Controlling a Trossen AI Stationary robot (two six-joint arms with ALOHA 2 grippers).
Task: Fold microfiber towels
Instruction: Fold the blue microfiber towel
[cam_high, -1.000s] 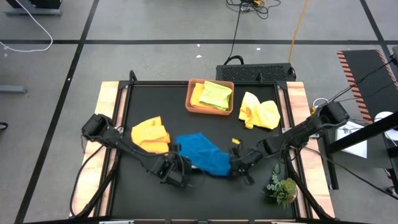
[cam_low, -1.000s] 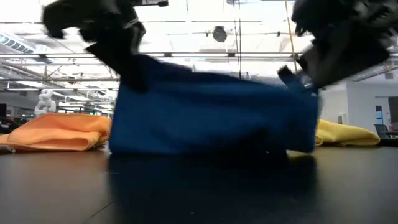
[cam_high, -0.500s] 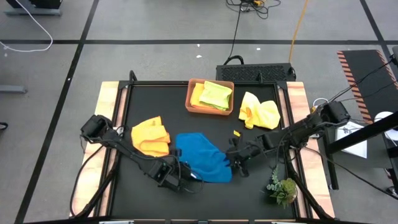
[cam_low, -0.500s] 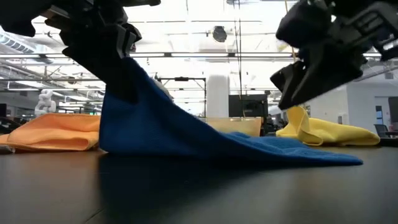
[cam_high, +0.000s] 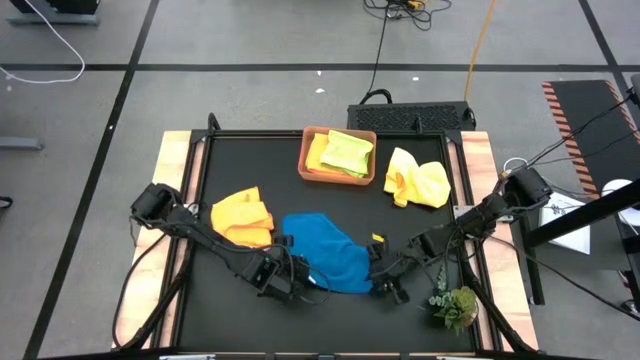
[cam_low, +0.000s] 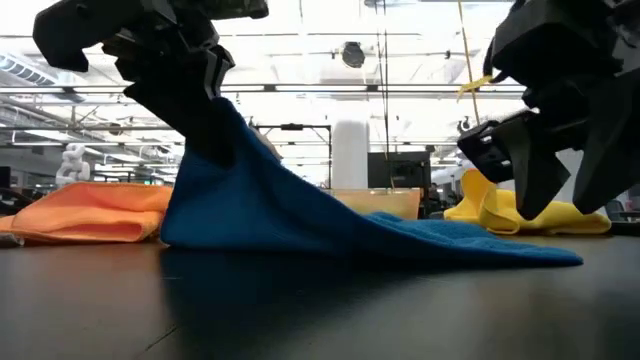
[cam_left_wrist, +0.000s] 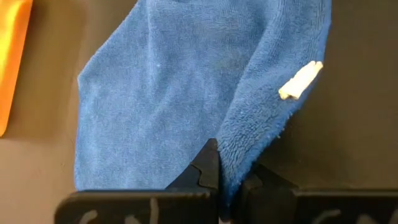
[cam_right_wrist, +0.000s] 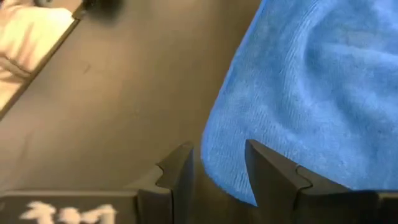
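2 black jointed arms trail dark cables, and white handwritten marks show on the right gripper (cam_right_wrist: 217, 180) base.

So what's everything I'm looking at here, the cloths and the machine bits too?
Blue microfiber towel: one, front middle of the table, one corner lifted.
Orange microfiber towel: one, folded, left of the blue one.
Yellow microfiber towel: one, crumpled, back right.
Rectangular terracotta-brown tray: one, back middle, holding a lime green towel and a second yellow towel.
Small green plant sprig: one, front right corner.
Black table: one, wooden side strips.
Left claw: shut on the blue towel's corner.
Right claw: open, at the towel's opposite edge.
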